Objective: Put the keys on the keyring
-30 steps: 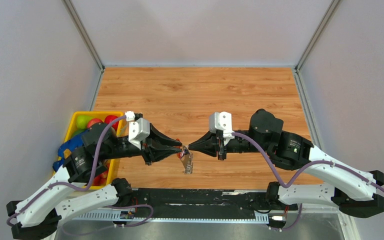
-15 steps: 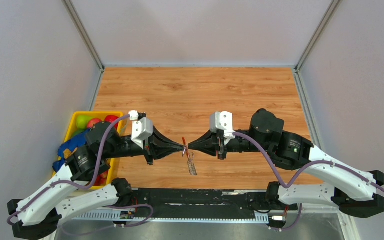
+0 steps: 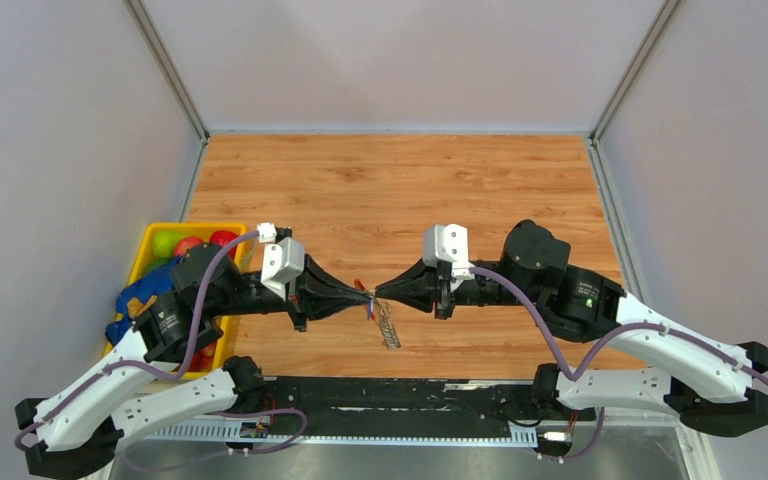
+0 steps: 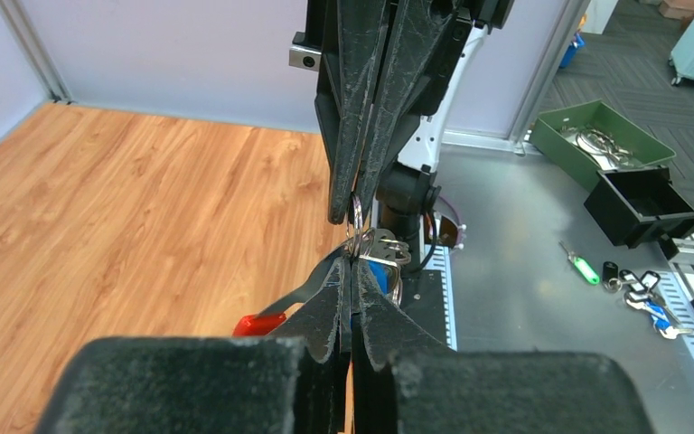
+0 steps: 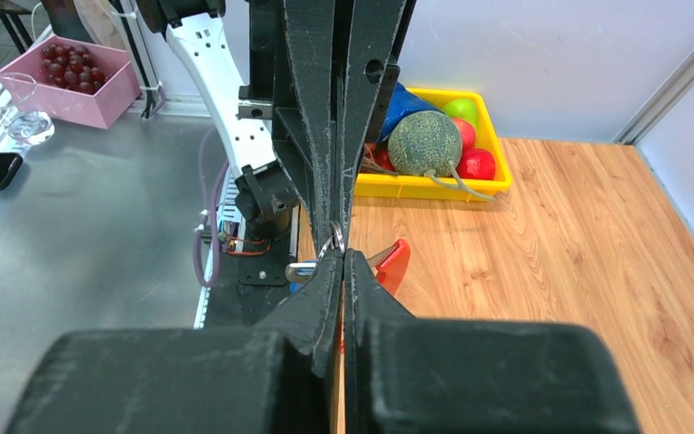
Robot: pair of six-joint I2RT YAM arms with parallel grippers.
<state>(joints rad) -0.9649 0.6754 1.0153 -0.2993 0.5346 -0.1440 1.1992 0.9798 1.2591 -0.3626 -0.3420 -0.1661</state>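
Left gripper (image 3: 365, 296): jaws fully closed. Right gripper (image 3: 379, 293): jaws fully closed. The two tips meet point to point over the counter (image 3: 410, 190), mid-width near its front edge, with a thin metal ring (image 4: 357, 210) nipped between them; which gripper bears it cannot be told. The keys (image 4: 378, 246) and blue tag (image 4: 379, 272) sit at the tips. The keyring (image 3: 390, 328) hangs just below, red loop (image 5: 394, 263) alongside.

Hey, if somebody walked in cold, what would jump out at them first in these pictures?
Two grippers meet tip to tip over the near edge of the table: the left gripper and the right gripper, both pinched shut. Where they meet dangle the keyring, glittery grey with a red loop, and the keys on a blue tag. At far left sits a yellow bin of bright fruit.
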